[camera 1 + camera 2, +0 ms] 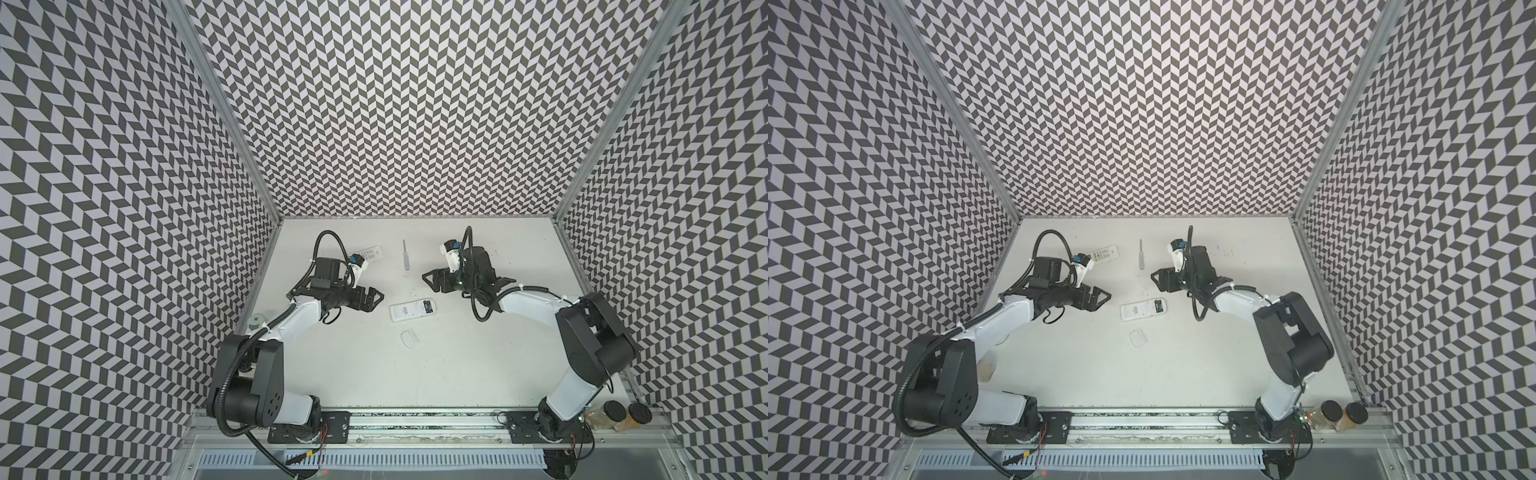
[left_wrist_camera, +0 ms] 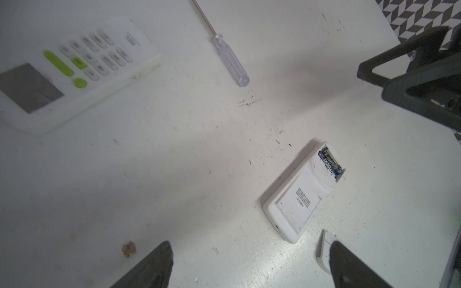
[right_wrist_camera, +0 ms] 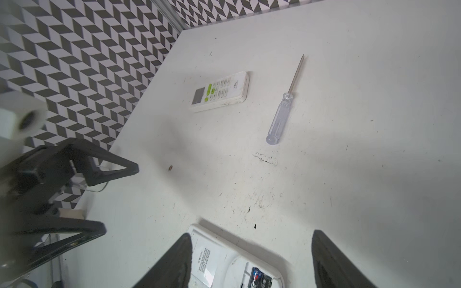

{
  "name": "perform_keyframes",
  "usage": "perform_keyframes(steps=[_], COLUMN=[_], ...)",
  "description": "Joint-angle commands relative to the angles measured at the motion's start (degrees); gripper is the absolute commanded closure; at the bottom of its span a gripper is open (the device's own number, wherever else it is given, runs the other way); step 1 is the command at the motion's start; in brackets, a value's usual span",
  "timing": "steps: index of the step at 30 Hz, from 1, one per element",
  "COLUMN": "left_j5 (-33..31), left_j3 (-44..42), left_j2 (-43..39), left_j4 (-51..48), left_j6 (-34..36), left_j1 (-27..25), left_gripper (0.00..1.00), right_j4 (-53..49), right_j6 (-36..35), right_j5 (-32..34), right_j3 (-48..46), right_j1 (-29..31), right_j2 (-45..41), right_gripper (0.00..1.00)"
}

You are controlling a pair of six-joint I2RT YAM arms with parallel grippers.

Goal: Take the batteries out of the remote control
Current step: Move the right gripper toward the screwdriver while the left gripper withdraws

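Note:
A white remote control (image 1: 412,309) (image 1: 1143,309) lies face down mid-table, its battery bay uncovered at the right end. Dark batteries (image 2: 330,162) (image 3: 259,276) with blue and red marks sit inside the bay. The loose white cover (image 1: 410,337) (image 2: 324,249) lies just in front of the remote. My left gripper (image 1: 376,297) (image 2: 250,245) hangs open to the remote's left, holding nothing. My right gripper (image 1: 428,279) (image 3: 251,234) is open behind the remote's right end, above the table, with the remote (image 3: 219,259) showing below its fingers.
A second white remote (image 1: 371,254) (image 3: 220,91) lies face up at the back left. A clear-handled screwdriver (image 1: 405,257) (image 3: 282,109) lies at the back middle. Two dark-lidded jars (image 1: 627,413) stand at the front right corner. Patterned walls enclose three sides.

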Motion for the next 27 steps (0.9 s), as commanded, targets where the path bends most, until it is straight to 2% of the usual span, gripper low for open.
perform_keyframes(steps=[1,6,11,15,27], left_j5=[-0.22,-1.65,-6.47,-6.29,-8.59], left_j3=[-1.02,-0.94,-0.73,-1.03,0.49], left_j2=[-3.10,-5.38,-5.26,-5.42,-4.92], left_j4=[3.50,4.04,3.99,4.41,2.92], left_j6=[0.42,0.08,1.93,2.36,3.12], left_j1=[2.12,4.81,5.26,5.28,5.36], left_gripper=[0.02,0.02,0.00,0.00,0.00], right_j4=[-2.67,-4.67,-7.68,-7.76,-13.32], right_j6=[2.78,4.11,4.85,4.58,0.45], right_j5=[6.19,11.41,17.05,21.02,26.11], right_j3=[4.14,9.87,15.67,18.52,33.54], right_j1=[1.79,3.60,4.86,5.24,6.49], right_j2=[2.74,8.05,13.15,16.24,29.90], right_gripper=[0.26,0.26,0.27,0.30,0.33])
